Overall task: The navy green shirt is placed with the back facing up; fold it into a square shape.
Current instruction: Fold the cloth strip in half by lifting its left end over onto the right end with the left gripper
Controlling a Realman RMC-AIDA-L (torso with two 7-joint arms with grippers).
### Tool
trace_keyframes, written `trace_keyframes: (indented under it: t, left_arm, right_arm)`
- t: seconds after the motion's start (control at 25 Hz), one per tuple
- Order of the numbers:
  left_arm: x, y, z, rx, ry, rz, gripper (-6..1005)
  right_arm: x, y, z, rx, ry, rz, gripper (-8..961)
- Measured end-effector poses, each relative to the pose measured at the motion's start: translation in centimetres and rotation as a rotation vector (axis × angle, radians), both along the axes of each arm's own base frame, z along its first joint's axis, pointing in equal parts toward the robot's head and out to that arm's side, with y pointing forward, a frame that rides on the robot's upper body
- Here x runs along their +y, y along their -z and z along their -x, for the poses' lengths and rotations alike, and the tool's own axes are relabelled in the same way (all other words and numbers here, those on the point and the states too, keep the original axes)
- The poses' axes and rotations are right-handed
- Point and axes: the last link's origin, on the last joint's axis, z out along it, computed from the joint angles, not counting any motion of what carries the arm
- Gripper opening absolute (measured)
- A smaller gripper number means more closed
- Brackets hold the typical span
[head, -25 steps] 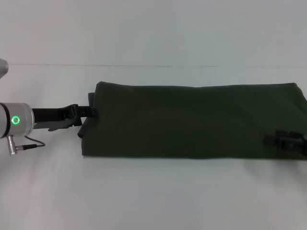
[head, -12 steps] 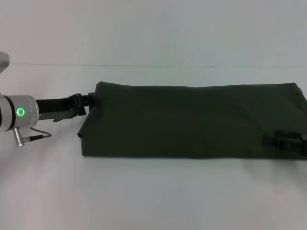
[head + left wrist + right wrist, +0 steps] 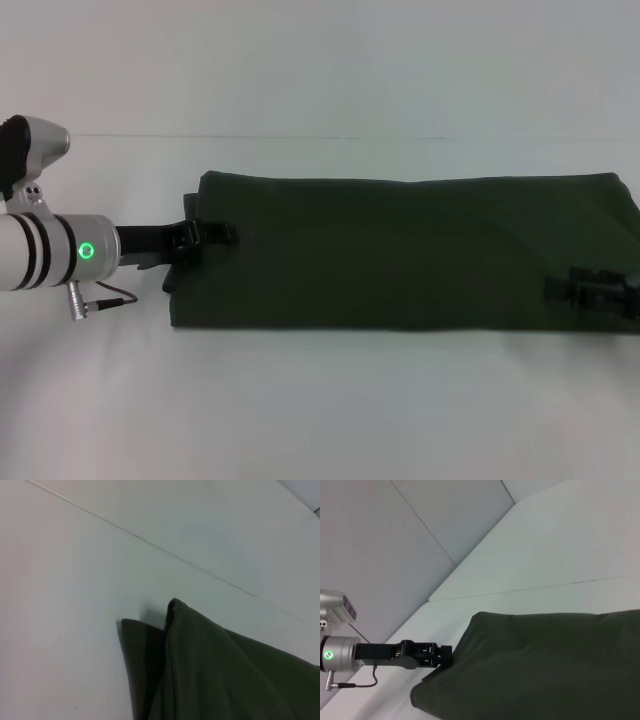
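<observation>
Shirt (image 3: 400,250) lies folded long on white table (image 3: 300,410).

- No readable text, labels, brands or numbers in any view.
- navy green shirt (image 3: 400,250): the side showing is plain, no lettering visible.
- left arm (image 3: 40,250): only a lit green ring indicator (image 3: 87,251) on the silver wrist, a light and not a character.
- Same ring shows in the right wrist view, no markings legible around it.
- table (image 3: 320,400): bare white surface, no signs or stickers.
</observation>
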Motion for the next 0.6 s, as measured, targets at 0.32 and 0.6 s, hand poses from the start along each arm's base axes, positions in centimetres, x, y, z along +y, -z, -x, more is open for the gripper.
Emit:
trace_keyframes:
  t: [0.32, 0.6]
  left_arm:
    - [0.09, -0.14, 0.62, 0.022, -0.020, -0.027, 684]
    - [0.24, -0.29, 0.60, 0.023, -0.019, -0.037, 684]
  right_arm:
    - [0.14, -0.06, 0.11, 0.000, -0.002, 0.000, 897]
    - [0.40, -0.07, 0.33, -0.001, -0.009, -0.001, 897]
